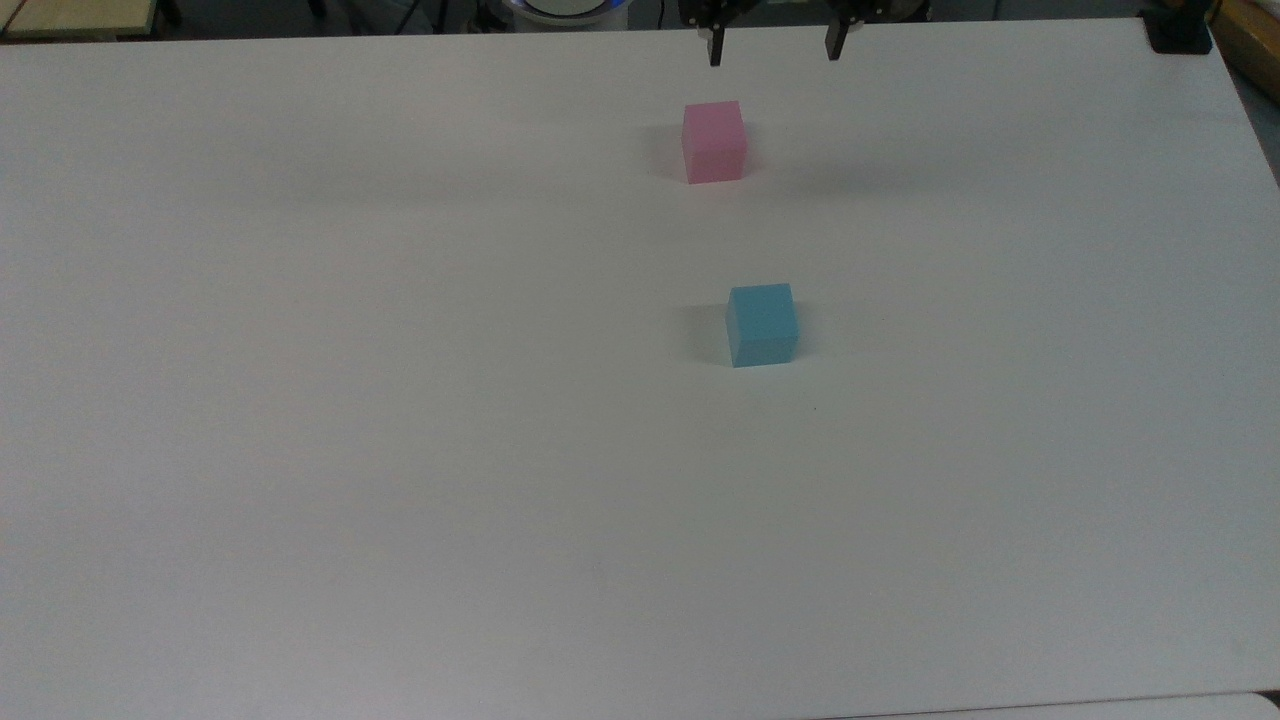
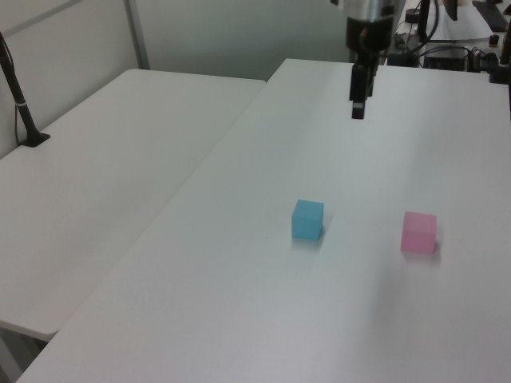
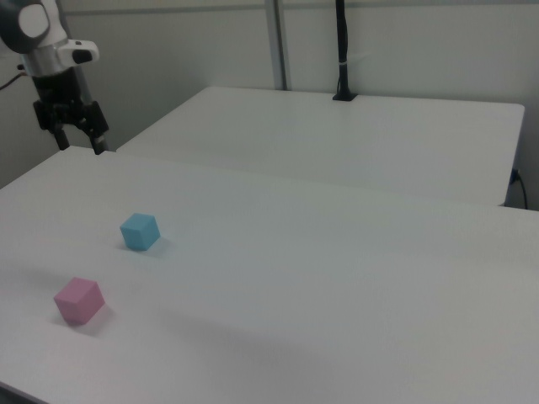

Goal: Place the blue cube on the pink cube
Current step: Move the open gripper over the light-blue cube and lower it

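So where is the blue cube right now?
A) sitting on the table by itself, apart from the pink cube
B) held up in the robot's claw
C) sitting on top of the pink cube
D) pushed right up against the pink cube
A: the blue cube rests on the white table with bare tabletop between it and the pink cube, and the open gripper hangs empty above the table.

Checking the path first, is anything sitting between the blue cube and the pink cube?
Nothing; the top view shows bare table between the blue cube and pink cube.
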Motion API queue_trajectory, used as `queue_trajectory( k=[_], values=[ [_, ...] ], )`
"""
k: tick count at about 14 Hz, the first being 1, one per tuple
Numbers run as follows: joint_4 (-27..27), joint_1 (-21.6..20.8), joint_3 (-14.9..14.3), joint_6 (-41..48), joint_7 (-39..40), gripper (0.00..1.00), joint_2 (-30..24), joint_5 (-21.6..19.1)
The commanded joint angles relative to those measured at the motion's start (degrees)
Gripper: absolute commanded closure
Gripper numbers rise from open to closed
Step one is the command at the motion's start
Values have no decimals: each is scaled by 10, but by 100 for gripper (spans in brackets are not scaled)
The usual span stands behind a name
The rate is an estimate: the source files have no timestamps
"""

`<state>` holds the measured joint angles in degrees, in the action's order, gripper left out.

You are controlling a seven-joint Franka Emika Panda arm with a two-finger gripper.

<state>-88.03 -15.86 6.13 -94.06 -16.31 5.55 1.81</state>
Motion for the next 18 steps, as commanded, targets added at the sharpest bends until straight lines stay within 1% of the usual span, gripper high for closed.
queue_trajectory(
  k=[1,3,4,8,11,13,14,18],
  values=[
    [104,-8,-8,-2,-13,0,102,-2],
    [138,-12,-9,-3,-14,0,143,1],
    [139,-19,-10,-10,-14,0,151,1],
    [110,-37,-11,-71,-34,0,169,36],
    [46,-35,-12,-143,-34,0,170,46],
    [8,-33,-12,-175,-34,0,172,51],
    [-4,-30,-13,-191,-34,0,183,55],
    [-13,-22,-14,-200,-34,0,197,55]
  ],
)
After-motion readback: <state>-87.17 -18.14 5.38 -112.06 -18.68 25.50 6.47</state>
